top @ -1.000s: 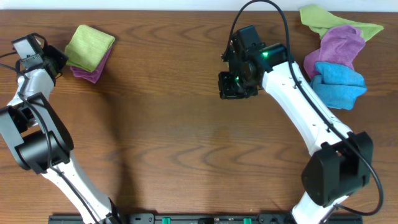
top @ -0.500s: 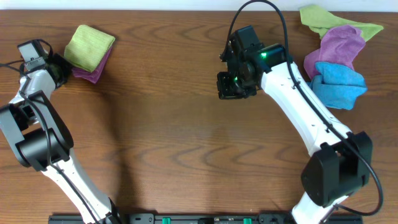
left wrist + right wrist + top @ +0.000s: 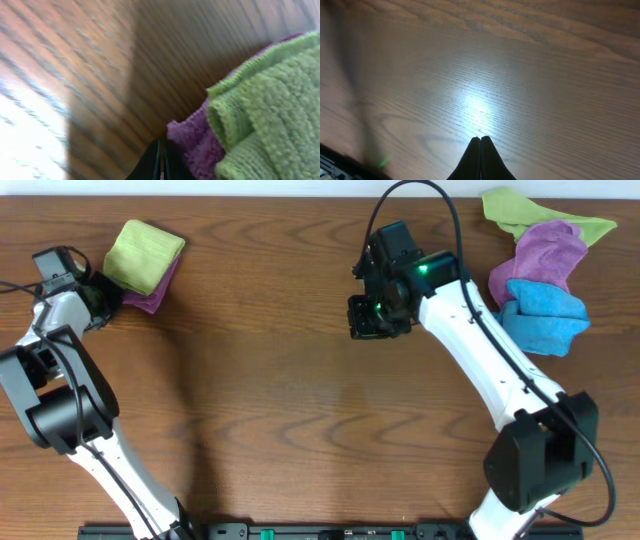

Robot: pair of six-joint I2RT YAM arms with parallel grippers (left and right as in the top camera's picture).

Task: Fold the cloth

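Note:
The cloth (image 3: 144, 253) lies folded into a lime-green square at the table's far left, on top of a folded purple cloth (image 3: 142, 297). In the left wrist view the cloth (image 3: 270, 105) fills the right side, with the purple cloth (image 3: 196, 139) beneath it. My left gripper (image 3: 103, 290) is shut and empty. Its tips (image 3: 162, 146) sit low at the purple cloth's near corner, right against its edge. My right gripper (image 3: 377, 328) hovers over bare wood at the upper middle, and it (image 3: 480, 138) is shut on nothing.
A loose pile sits at the far right corner: a duller green cloth (image 3: 535, 212), a purple cloth (image 3: 545, 255) and a blue cloth (image 3: 545, 315). The table's far edge runs just behind both groups of cloths.
My left gripper has slid right and slightly nearer, up to the corner of the folded stack. The right arm has barely shifted.

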